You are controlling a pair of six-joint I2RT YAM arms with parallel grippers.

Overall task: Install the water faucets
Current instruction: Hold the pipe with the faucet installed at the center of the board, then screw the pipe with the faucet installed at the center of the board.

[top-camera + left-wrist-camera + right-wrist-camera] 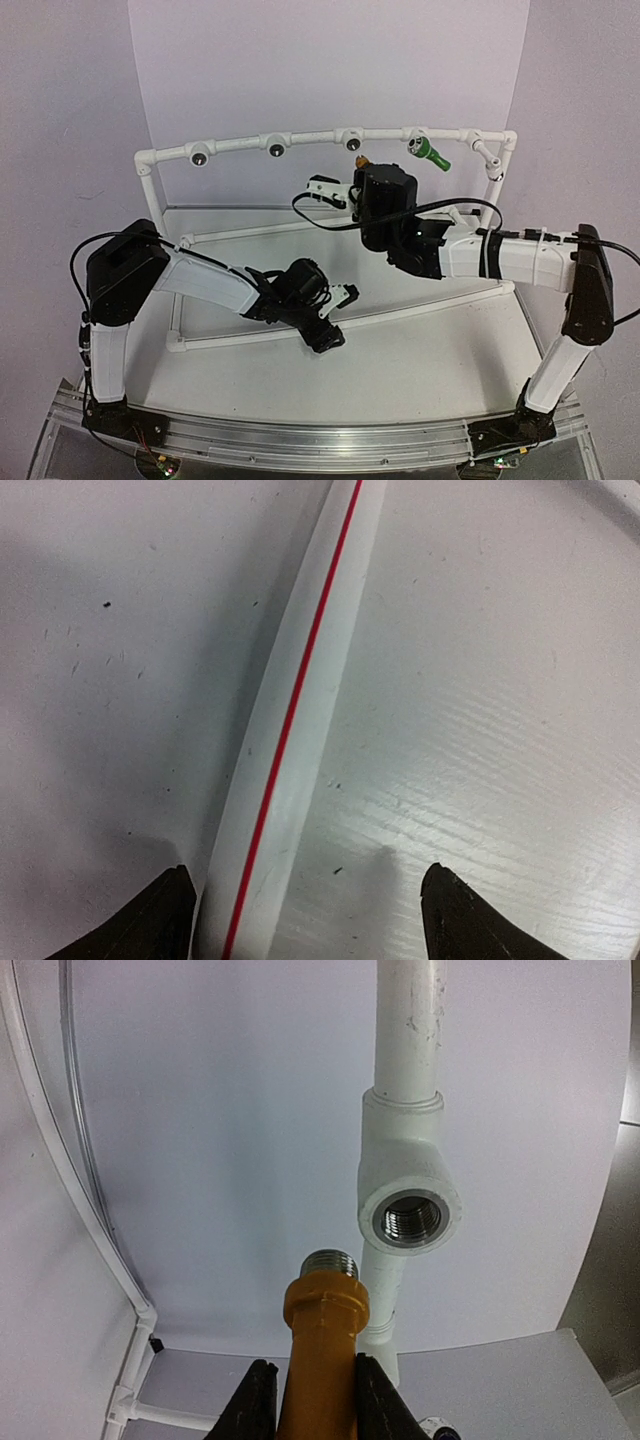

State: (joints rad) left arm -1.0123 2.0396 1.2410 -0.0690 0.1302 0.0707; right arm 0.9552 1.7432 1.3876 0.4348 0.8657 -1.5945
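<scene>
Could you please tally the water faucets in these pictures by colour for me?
green faucet: 1
yellow-orange faucet: 1
Total: 2

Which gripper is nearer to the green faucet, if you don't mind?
Right. The right gripper is up at the top pipe, just left of the green faucet; the left gripper is low over the front pipe.

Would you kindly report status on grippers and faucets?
Right gripper shut on yellow-orange plastic faucet, short of white threaded socket, gap clear. Left gripper open above red-striped white pipe. Green faucet mounted.
</scene>
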